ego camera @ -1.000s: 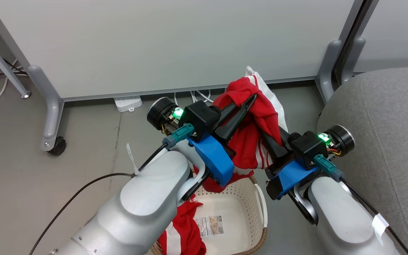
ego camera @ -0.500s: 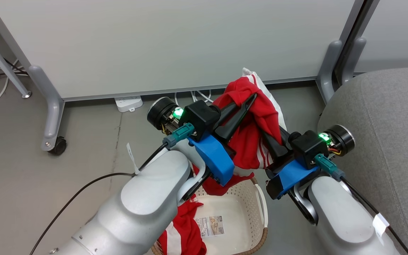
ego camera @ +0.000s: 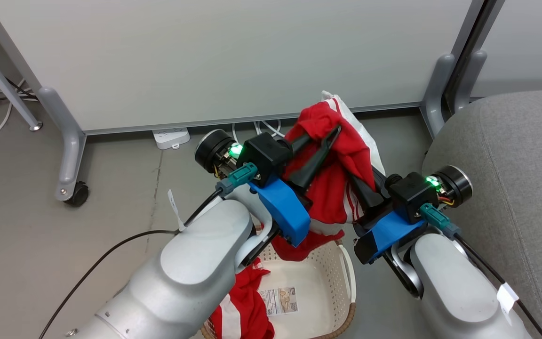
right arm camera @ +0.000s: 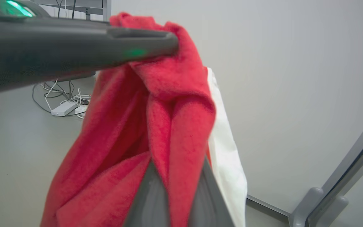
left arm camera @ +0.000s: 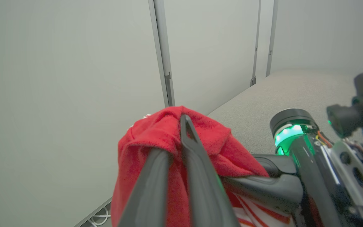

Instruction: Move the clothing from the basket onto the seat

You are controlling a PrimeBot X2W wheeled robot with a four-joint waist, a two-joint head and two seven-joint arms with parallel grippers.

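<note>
Your left gripper (ego camera: 325, 133) has its two dark fingers close together on a fold at the top of a red garment (ego camera: 332, 197). In the left wrist view the red cloth sits loosely in the narrow gap between the fingers and drapes over one of them.

Your right gripper (ego camera: 359, 188) is clamped on the same garment lower down. In the right wrist view a red fold rises from between its two fingers. The two grippers point towards each other, with the left fingertips higher and further from you than the right ones.

The garment hangs between them as a bunched red mass, with white stripes near the right gripper and a white panel behind its top. It is lifted clear of the floor (ego camera: 111, 212). Its lowest red edge dangles at the far rim of the basket (ego camera: 320, 256); you cannot tell whether it touches the rim.

The basket stands on the floor below your arms. Another red garment (ego camera: 245, 306) with a white stripe lies against its left side, beside a paper label (ego camera: 278, 300) on the bare bottom.

The grey seat (ego camera: 511, 155) is to the right of the basket, just beyond your right wrist, with no clothing on the part in view. A white panel (ego camera: 228, 61) stands behind everything.
</note>
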